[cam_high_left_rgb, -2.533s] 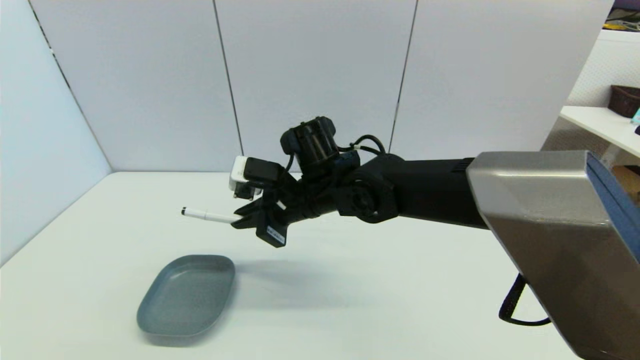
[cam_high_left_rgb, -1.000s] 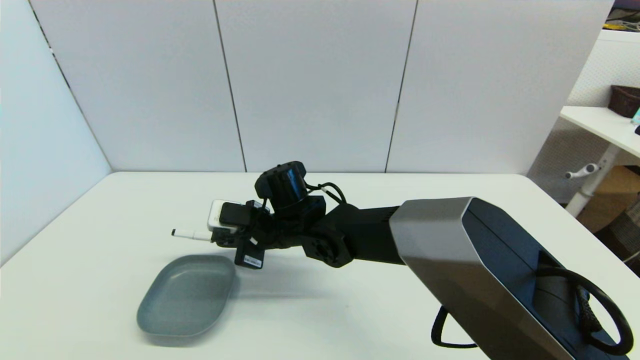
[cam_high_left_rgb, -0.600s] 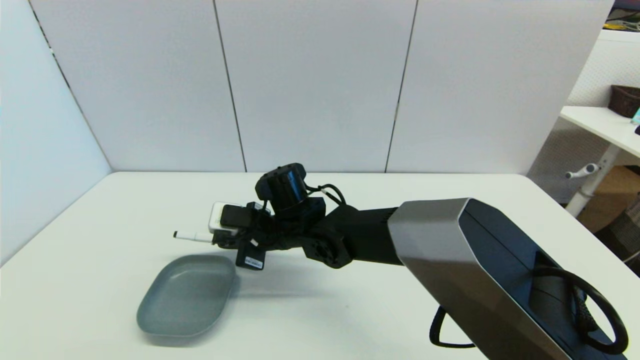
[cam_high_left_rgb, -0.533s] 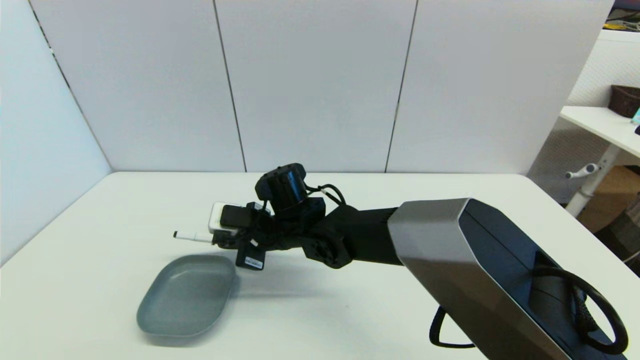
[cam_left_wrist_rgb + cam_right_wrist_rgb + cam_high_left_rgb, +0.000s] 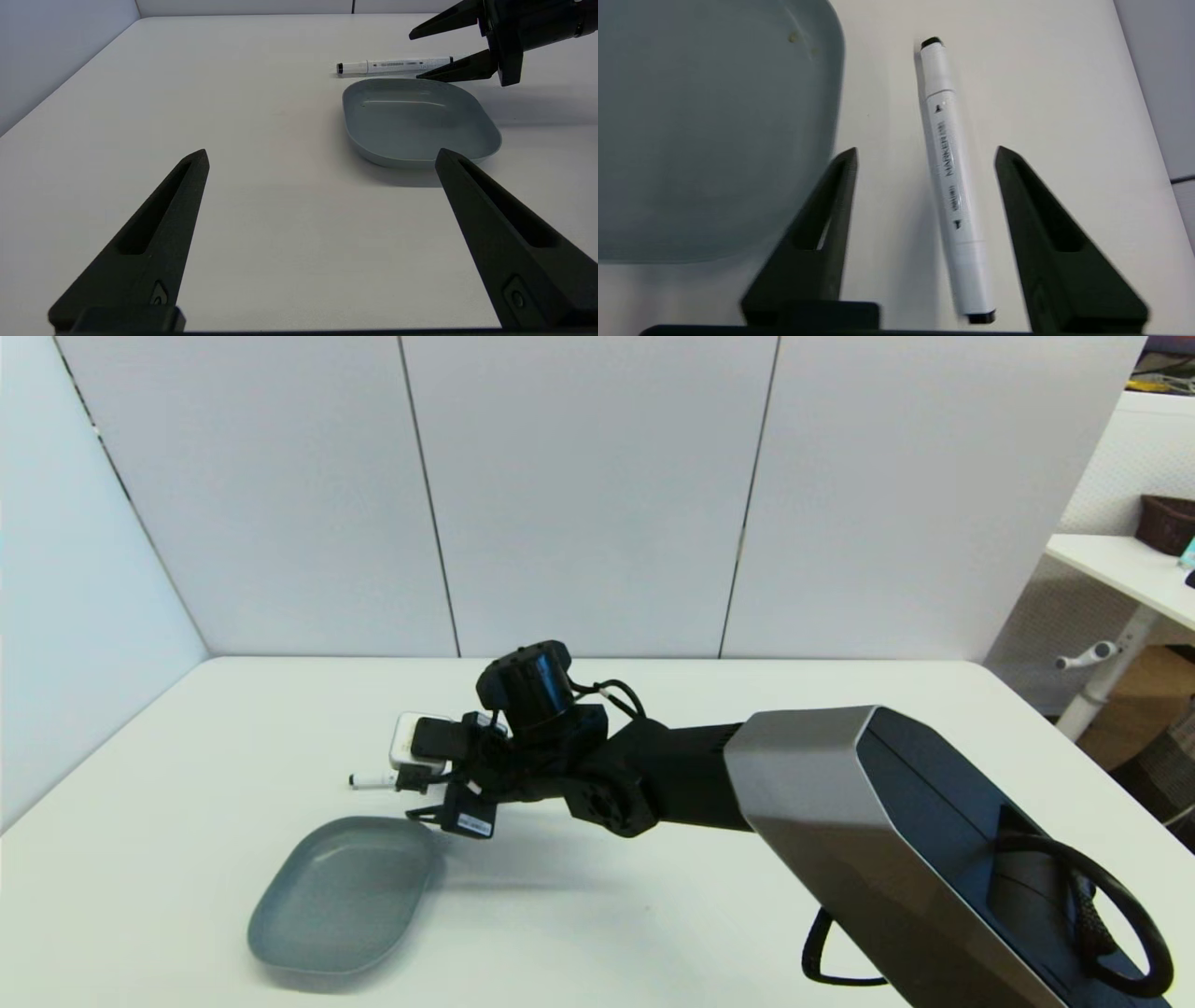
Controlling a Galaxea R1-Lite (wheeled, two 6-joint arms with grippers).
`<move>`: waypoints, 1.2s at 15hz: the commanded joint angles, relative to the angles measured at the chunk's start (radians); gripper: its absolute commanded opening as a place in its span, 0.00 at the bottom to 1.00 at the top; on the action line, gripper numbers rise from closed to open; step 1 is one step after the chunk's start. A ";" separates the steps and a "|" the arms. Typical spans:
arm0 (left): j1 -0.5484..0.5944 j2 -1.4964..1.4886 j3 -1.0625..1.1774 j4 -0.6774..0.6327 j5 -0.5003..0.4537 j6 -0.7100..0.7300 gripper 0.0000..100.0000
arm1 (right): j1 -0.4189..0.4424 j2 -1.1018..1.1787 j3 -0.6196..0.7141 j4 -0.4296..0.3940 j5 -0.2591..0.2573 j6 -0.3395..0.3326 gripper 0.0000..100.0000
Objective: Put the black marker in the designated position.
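White table, black marker flat, crosswise

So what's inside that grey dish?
Nothing much: the dish holds only a few tiny specks. The marker lies on the table beside it, under the open right gripper. In the head view that gripper hides the dish's far corner.

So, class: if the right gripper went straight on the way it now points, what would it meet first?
Probably the table. The open right gripper points down with the marker lying loose between its fingers, beside the dish; depth is unclear.
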 commanded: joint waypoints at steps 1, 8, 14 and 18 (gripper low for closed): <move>0.000 0.000 0.000 0.000 0.000 0.000 1.00 | 0.001 -0.005 0.000 -0.001 0.000 -0.005 1.00; -0.001 0.000 0.000 0.000 0.000 0.000 1.00 | -0.041 -0.081 0.003 0.022 -0.003 0.011 1.00; 0.000 0.000 0.000 0.000 0.000 0.000 1.00 | -0.152 -0.333 0.098 0.139 -0.004 0.115 1.00; 0.000 0.000 0.000 0.000 0.000 0.000 1.00 | -0.255 -0.675 0.352 0.260 -0.009 0.353 1.00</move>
